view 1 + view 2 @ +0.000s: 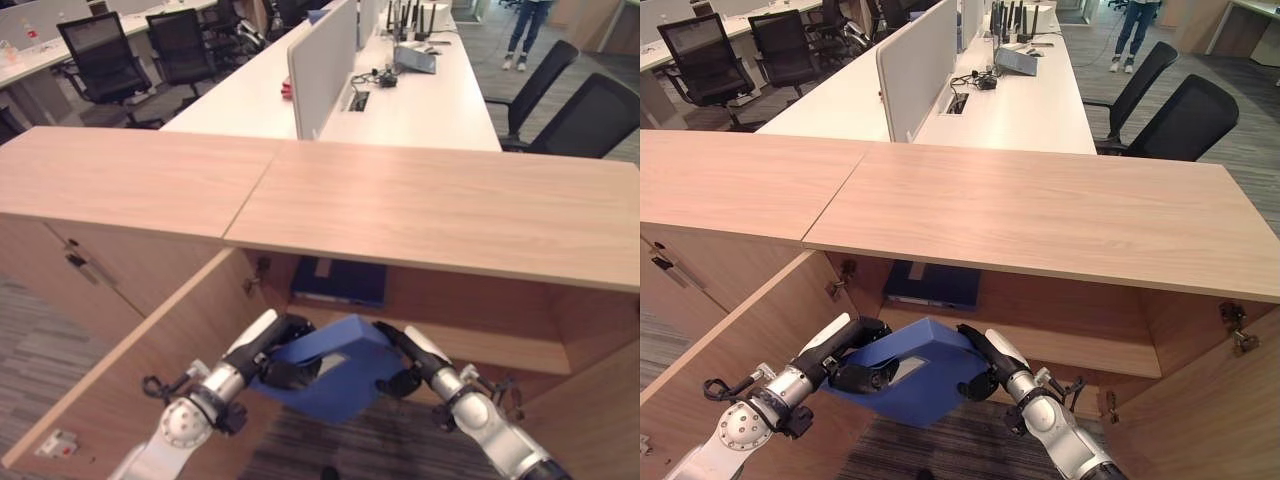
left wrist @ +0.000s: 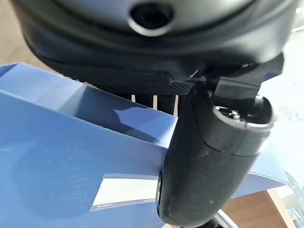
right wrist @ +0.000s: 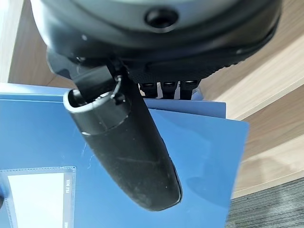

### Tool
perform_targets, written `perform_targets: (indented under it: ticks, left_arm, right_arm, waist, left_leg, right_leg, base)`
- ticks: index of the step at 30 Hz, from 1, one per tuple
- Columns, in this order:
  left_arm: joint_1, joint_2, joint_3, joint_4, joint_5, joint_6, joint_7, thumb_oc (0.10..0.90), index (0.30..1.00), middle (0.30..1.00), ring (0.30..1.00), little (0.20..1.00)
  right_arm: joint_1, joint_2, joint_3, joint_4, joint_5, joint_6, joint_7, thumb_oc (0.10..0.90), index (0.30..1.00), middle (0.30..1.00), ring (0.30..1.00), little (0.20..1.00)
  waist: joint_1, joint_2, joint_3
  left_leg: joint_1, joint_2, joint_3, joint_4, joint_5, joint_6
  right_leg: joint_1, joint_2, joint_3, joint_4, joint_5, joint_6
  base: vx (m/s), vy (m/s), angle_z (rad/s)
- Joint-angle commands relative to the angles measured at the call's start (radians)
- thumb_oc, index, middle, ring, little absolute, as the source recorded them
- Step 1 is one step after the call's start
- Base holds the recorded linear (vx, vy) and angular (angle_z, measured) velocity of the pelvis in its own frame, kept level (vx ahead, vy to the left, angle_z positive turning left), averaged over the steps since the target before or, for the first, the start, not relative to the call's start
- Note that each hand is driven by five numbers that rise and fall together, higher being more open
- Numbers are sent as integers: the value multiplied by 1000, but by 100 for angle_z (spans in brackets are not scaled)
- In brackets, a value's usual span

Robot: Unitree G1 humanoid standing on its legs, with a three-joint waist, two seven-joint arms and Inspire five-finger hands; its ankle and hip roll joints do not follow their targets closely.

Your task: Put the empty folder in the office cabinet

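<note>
Only the left hand pinches the blue folder (image 1: 335, 375): left hand (image 1: 285, 362) has its thumb across the front face and fingers (image 2: 152, 100) curled behind the upper edge; right hand (image 1: 985, 368) is still open around the opposite side, thumb on the face, fingers (image 3: 168, 88) behind. Folder is held tilted in mid-air just before the open office cabinet (image 1: 1060, 320), below the shelf (image 1: 1080, 350), not yet inside.

Judgement: level the folder, close the right hand on it, and enter squarely between the open door (image 1: 150, 370) and the cabinet's right wall.

A dark binder (image 1: 340, 281) already lies at the back, partly hidden under the cabinet top. The cabinet floor is cut off; fingertips behind the folder are unseen.
</note>
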Motion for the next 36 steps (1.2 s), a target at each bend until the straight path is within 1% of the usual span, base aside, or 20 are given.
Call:
perform_targets:
  ticks: [1, 10, 12, 13, 14, 15, 17, 18, 20, 21, 22, 25, 26, 29, 30, 31, 32, 33, 34, 36]
  left_arm:
    - [-196, 14, -23, -141, -171, -126, 2, 400, 300, 300, 300, 300]
    - [-300, 61, -119, -165, -256, -130, -30, 400, 300, 300, 300, 300]
    - [-302, 61, -120, -163, -257, -131, -30, 400, 300, 300, 300, 300]
    - [-324, 84, -145, -169, -274, -133, -48, 400, 300, 300, 300, 300]
    - [-358, 104, -178, -166, -294, -136, -72, 400, 300, 300, 300, 300]
    - [-359, 104, -178, -166, -294, -136, -72, 400, 300, 300, 300, 300]
    - [-387, 121, -210, -162, -311, -136, -90, 400, 300, 300, 300, 300]
    - [-412, 132, -236, -155, -330, -135, -105, 400, 300, 300, 300, 300]
    - [-423, 140, -246, -149, -342, -137, -107, 400, 300, 300, 300, 300]
    - [-424, 141, -247, -148, -343, -138, -107, 400, 300, 300, 300, 300]
    - [-429, 138, -252, -137, -360, -134, -118, 400, 300, 300, 300, 300]
    - [-427, 144, -259, -132, -374, -132, -145, 400, 300, 300, 300, 300]
    - [-427, 144, -259, -131, -374, -132, -145, 400, 300, 300, 300, 300]
    - [-410, 116, -248, -104, -351, -137, -153, 400, 300, 300, 300, 300]
    - [-380, 94, -227, -90, -339, -136, -151, 427, 340, 340, 340, 340]
    - [-352, 73, -211, -74, -334, -131, -148, 515, 472, 472, 472, 472]
    - [-294, 37, -172, -50, -329, -118, -137, 800, 900, 900, 900, 900]
    - [-260, 12, -152, -29, -339, -107, -129, 800, 900, 900, 900, 900]
    - [-209, -42, -113, 38, -369, -79, -116, 800, 900, 900, 900, 900]
    - [-182, -77, -82, 90, -391, -64, -107, 800, 900, 900, 900, 900]
  right_arm:
    - [-134, 9, 22, -127, 47, -100, -20, 800, 900, 900, 900, 900]
    - [-192, 8, 82, -102, 61, -101, -3, 800, 900, 900, 900, 900]
    - [-194, 9, 81, -101, 62, -101, -3, 800, 900, 900, 900, 900]
    - [-217, -6, 117, -97, 81, -101, 33, 773, 860, 860, 860, 860]
    - [-251, -20, 155, -89, 129, -98, 84, 400, 300, 300, 300, 300]
    - [-251, -21, 155, -89, 129, -98, 84, 400, 300, 300, 300, 300]
    - [-269, -31, 184, -84, 192, -96, 126, 400, 300, 300, 300, 300]
    - [-258, -17, 192, -49, 297, -86, 147, 400, 300, 300, 300, 300]
    - [-237, 10, 194, -8, 392, -81, 167, 400, 300, 300, 300, 300]
    - [-238, 10, 193, -6, 394, -82, 168, 400, 300, 300, 300, 300]
    - [-213, 53, 197, 51, 532, -69, 203, 400, 300, 300, 300, 300]
    - [-199, 76, 219, 63, 658, -52, 268, 400, 300, 300, 300, 300]
    - [-199, 76, 219, 64, 659, -52, 269, 400, 300, 300, 300, 300]
    - [-144, 136, 222, 132, 877, -7, 329, 400, 300, 300, 300, 300]
    - [-103, 177, 203, 171, 992, 7, 347, 400, 300, 300, 300, 300]
    - [-77, 201, 186, 192, 1048, 10, 346, 400, 300, 300, 300, 300]
    - [-32, 238, 151, 220, 1134, 15, 339, 400, 300, 300, 300, 300]
    - [-10, 256, 128, 231, 1173, 17, 336, 400, 300, 300, 300, 300]
    - [56, 288, 64, 258, 1259, 28, 328, 400, 300, 300, 300, 300]
    - [102, 290, 20, 272, 1287, 40, 322, 400, 300, 300, 300, 300]
  waist:
    - [-13, -20, -51]
    - [-15, -20, -54]
    - [-14, -21, -55]
    - [-14, -23, -58]
    - [-11, -28, -57]
    - [-11, -29, -56]
    - [-9, -31, -59]
    - [-9, -31, -61]
    - [-7, -32, -60]
    - [-7, -32, -61]
    - [-4, -32, -60]
    - [0, -36, -59]
    - [0, -36, -60]
    - [8, -40, -61]
    - [12, -42, -59]
    - [13, -43, -58]
    - [15, -44, -57]
    - [14, -44, -56]
    - [7, -43, -54]
    - [1, -44, -54]
  left_leg:
    - [73, 12, -19, -1, -158, -17]
    - [78, 11, -17, -1, -161, -17]
    - [76, 11, -17, -1, -160, -17]
    - [77, 12, -17, -1, -160, -18]
    - [79, 12, -18, -1, -160, -20]
    - [73, 11, -16, -1, -151, -20]
    - [80, 13, -18, -1, -159, -22]
    - [80, 13, -18, -1, -158, -23]
    - [83, 13, -17, -1, -157, -24]
    - [83, 13, -17, -1, -157, -24]
    - [82, 12, -17, -1, -154, -26]
    - [81, 13, -18, -1, -152, -29]
    - [81, 13, -18, -1, -152, -30]
    - [80, 14, -19, -1, -151, -33]
    - [80, 14, -19, -1, -150, -34]
    - [79, 14, -19, -1, -150, -35]
    - [78, 15, -17, -1, -150, -35]
    - [78, 15, -17, -1, -150, -35]
    - [79, 15, -15, -1, -151, -36]
    - [79, 16, -13, -1, -151, -37]
  right_leg:
    - [-30, -42, -27, 7, -31, 61]
    - [-26, -41, -22, 7, -32, 61]
    - [-28, -41, -22, 7, -31, 61]
    - [-26, -41, -22, 7, -32, 61]
    - [-24, -40, -23, 7, -33, 61]
    - [-29, -42, -24, 7, -25, 60]
    - [-22, -41, -25, 7, -33, 61]
    - [-23, -42, -27, 7, -31, 62]
    - [-21, -41, -28, 7, -32, 62]
    - [-21, -41, -27, 7, -32, 62]
    - [-21, -40, -29, 7, -30, 62]
    - [-23, -40, -34, 7, -29, 63]
    - [-23, -41, -34, 7, -29, 63]
    - [-23, -42, -37, 7, -29, 64]
    - [-23, -42, -39, 7, -30, 64]
    - [-24, -41, -39, 7, -30, 64]
    - [-24, -41, -39, 7, -29, 64]
    - [-25, -41, -39, 7, -28, 64]
    - [-25, -41, -39, 7, -27, 64]
    - [-26, -41, -40, 7, -28, 63]
  base:
    - [0, 0, 0]
    - [-5, 0, -3]
    - [0, 0, 0]
    - [0, 0, 0]
    - [-37, -14, 0]
    - [-6, -17, 3]
    - [11, -4, 2]
    - [-6, -2, 3]
    - [-4, -2, 2]
    - [0, 0, 0]
    - [0, 0, 0]
    - [0, 0, 0]
    - [-5, -7, 4]
    - [-10, -10, 11]
    - [-19, -12, 10]
    - [-24, -18, 6]
    - [0, 0, 0]
    - [0, 0, 0]
    - [-12, -14, -4]
    - [1, -3, 2]
